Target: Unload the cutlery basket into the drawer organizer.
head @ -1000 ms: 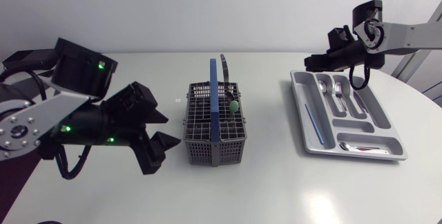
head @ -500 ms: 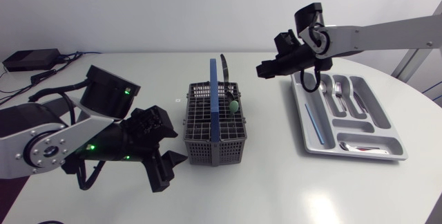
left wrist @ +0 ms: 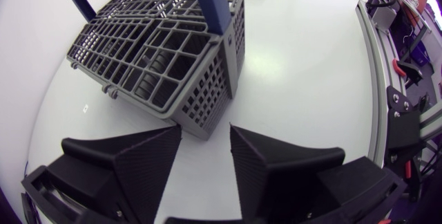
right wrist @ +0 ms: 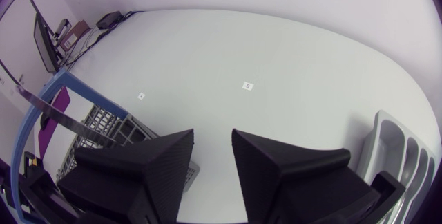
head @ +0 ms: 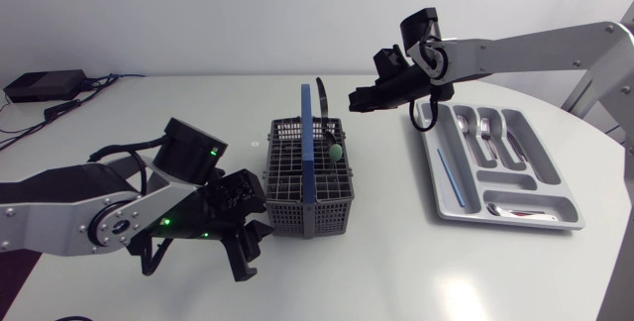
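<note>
The grey cutlery basket [head: 309, 184] stands mid-table with an upright blue handle [head: 307, 133]. A dark utensil [head: 325, 98] and a green-tipped piece [head: 337, 149] stick out of it. My left gripper [head: 253, 245] sits low at the basket's near-left corner. In the left wrist view that gripper [left wrist: 205, 140] is open, and the basket [left wrist: 162, 58] pokes one corner between its fingertips. My right gripper [head: 355, 99] hangs open and empty above the table between basket and grey drawer organizer [head: 441, 177]. In the right wrist view its fingers [right wrist: 148, 162] stand slightly apart.
The organizer holds forks [head: 485, 131], spoons and a thin blue stick [head: 449, 174] in its slots. A black box with cables [head: 42, 85] lies at the far left back of the table. In the right wrist view the organizer's rim [right wrist: 397, 137] shows beside the gripper.
My left arm slid right up to the basket's corner and its jaws narrowed. My right arm swung left from over the organizer toward the basket.
</note>
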Tool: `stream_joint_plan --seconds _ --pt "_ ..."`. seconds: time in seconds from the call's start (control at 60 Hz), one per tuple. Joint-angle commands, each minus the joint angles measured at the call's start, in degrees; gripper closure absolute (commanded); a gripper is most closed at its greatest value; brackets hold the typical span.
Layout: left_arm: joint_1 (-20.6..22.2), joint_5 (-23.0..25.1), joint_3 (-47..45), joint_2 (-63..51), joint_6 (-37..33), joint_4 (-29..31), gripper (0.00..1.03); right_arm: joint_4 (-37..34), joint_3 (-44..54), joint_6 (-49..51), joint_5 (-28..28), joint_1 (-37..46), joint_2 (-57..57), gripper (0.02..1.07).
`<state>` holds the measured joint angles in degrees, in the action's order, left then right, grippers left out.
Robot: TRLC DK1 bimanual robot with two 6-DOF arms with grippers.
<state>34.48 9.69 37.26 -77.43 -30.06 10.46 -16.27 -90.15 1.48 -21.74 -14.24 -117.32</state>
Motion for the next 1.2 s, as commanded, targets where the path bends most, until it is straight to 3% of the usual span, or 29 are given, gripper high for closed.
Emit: stream_joint_plan --seconds 0.0,0.05,0.233,0.633,1.183 --pt "0.50 -0.55 -1.22 -1.67 -0.87 -1.67 0.74 -0.95 -2.22 -2.00 -1.11 -0.97 -2.74 0.72" --pt "0.41 -0.64 -1.22 -1.85 -0.70 -2.90 0.83 -1.31 -3.10 -2.18 -1.64 -1.32 -3.62 0.78" --pt "0.76 -0.82 -1.13 -3.34 -0.52 -4.92 0.84 -2.89 -6.62 -3.23 -3.22 -1.49 -6.70 1.00" --pt "0.68 -2.05 -0.60 -3.52 0.80 -6.42 0.84 -7.90 -10.05 -4.02 -10.87 -1.76 -8.28 1.01" --pt "-6.44 -2.40 -0.52 -2.20 0.36 -6.50 0.84 -12.47 -1.78 -0.07 -14.91 -2.20 -2.13 1.01"
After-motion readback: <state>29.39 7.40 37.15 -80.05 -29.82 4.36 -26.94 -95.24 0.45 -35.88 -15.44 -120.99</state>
